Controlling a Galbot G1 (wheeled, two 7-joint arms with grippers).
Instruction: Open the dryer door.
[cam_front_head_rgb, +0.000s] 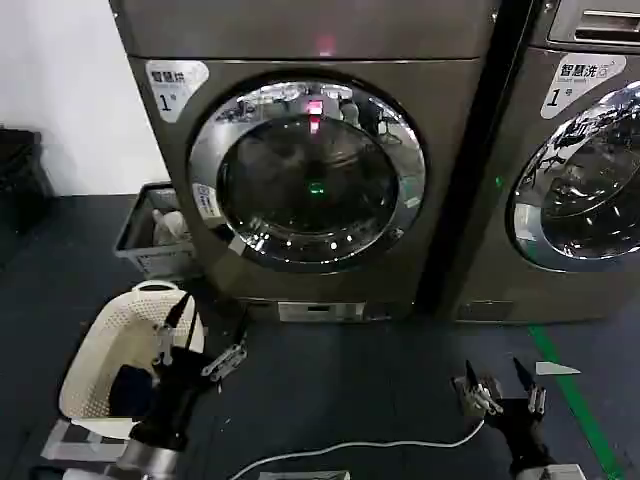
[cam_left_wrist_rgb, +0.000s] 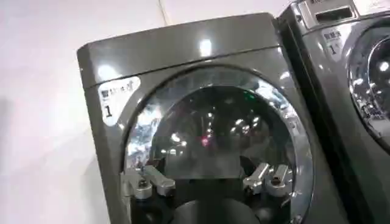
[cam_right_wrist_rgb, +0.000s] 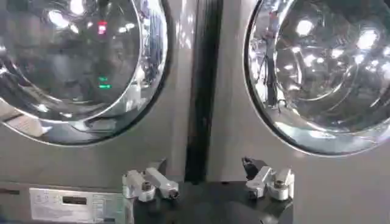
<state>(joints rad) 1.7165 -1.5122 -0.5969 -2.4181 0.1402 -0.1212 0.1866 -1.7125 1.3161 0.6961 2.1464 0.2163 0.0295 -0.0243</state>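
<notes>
The round, chrome-ringed glass dryer door (cam_front_head_rgb: 308, 175) is seen shut on the bronze-grey machine numbered 1 (cam_front_head_rgb: 300, 40), at 12 o'clock from the robot. A 2nd machine (cam_front_head_rgb: 575, 170) stands at 2 o'clock. The left claw (cam_front_head_rgb: 200, 340) is held low at 8 o'clock, spread wide and empty, aimed at the door, presumably for an approach. The right claw (cam_front_head_rgb: 500, 385) is parked at 4 o'clock, also wide and empty. 1 white perforated plastic basket (cam_front_head_rgb: 100, 350) and 1 grey crate (cam_front_head_rgb: 150, 235) rest on the floor.

Head camera looks down at dryer door (cam_front_head_rgb: 307, 175); both wrist cameras face forward over own gripper, sharing that door.
</notes>
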